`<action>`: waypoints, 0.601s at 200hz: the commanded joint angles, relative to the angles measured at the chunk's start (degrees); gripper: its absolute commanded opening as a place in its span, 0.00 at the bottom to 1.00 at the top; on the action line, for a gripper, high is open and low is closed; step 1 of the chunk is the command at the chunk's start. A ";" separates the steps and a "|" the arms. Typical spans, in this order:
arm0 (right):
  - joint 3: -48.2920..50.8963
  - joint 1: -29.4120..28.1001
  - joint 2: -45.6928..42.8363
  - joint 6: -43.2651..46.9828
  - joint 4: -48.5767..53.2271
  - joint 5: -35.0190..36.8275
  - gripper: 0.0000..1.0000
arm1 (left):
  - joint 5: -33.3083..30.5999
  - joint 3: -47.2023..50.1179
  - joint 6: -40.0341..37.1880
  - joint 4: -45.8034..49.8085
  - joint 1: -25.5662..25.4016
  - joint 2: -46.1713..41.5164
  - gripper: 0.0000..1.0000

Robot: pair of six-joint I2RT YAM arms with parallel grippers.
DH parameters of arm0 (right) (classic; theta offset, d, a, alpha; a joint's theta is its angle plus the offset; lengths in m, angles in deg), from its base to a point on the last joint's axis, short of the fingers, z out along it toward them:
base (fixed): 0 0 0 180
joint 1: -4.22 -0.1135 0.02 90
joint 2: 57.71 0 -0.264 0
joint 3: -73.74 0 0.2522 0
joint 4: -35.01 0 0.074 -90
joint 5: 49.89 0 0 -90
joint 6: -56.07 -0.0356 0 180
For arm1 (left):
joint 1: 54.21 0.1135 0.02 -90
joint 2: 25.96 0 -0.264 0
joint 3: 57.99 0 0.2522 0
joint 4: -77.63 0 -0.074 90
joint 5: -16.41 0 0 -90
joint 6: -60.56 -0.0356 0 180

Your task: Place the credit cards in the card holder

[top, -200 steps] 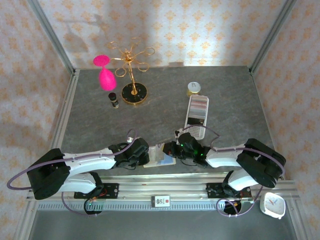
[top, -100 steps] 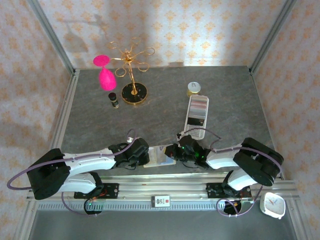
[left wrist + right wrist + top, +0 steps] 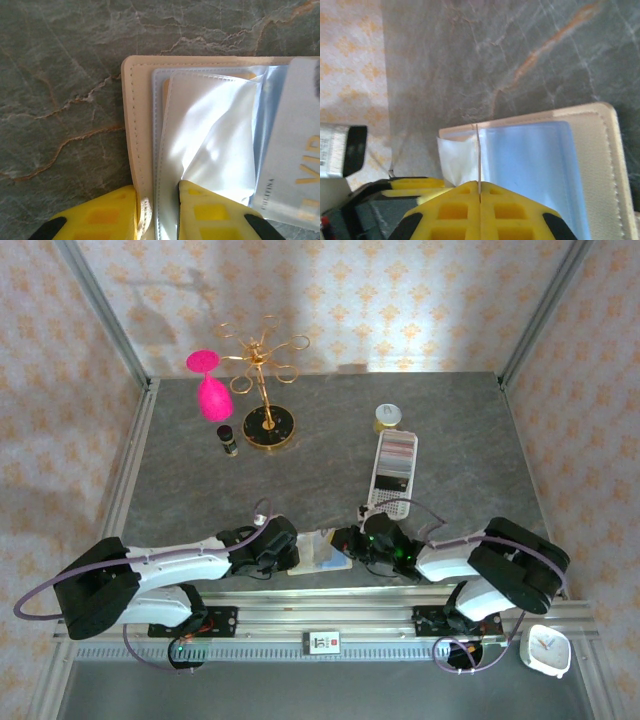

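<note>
The beige card holder (image 3: 318,552) lies open near the table's front edge, its clear sleeves (image 3: 210,130) fanned up. My left gripper (image 3: 157,200) is shut on the holder's stitched beige edge (image 3: 132,125) and the sleeve border. My right gripper (image 3: 479,187) is shut on a thin credit card (image 3: 478,155), seen edge-on and standing over the blue-tinted sleeves (image 3: 530,160). In the left wrist view that pale grey card (image 3: 295,145) with gold lettering lies against the sleeves at the right. From above, both grippers meet at the holder, left (image 3: 290,555) and right (image 3: 345,540).
A long white perforated tray (image 3: 390,502) with more cards (image 3: 397,452) stands just behind the right arm. Further back are a small jar (image 3: 388,417), a gold wire stand (image 3: 266,425), a pink glass (image 3: 210,390) and a dark bottle (image 3: 229,439). The front rail runs close in front of the holder.
The right arm has shifted slightly, its wrist edging toward the holder with the card. The left arm and the holder have stayed still.
</note>
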State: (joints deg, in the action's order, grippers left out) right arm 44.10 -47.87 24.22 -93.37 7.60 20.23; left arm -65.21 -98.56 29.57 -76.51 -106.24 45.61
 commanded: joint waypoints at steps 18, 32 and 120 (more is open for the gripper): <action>0.25 -0.20 0.97 -1.21 -4.22 1.98 0.00 | 1.02 2.99 0.21 3.29 -0.23 0.26 0.22; -0.59 -0.17 2.92 -0.45 -3.79 0.91 0.00 | 1.02 2.88 -0.03 3.42 -0.22 0.23 0.22; 2.26 -0.64 6.22 -1.80 -8.99 -3.75 0.00 | 1.20 1.84 -0.45 3.89 -0.21 2.13 0.22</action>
State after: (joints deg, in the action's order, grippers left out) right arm 45.06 -47.87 29.94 -94.44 1.35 18.40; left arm -65.14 -97.95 29.54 -77.34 -106.24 45.30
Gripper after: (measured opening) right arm 0.048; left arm 0.219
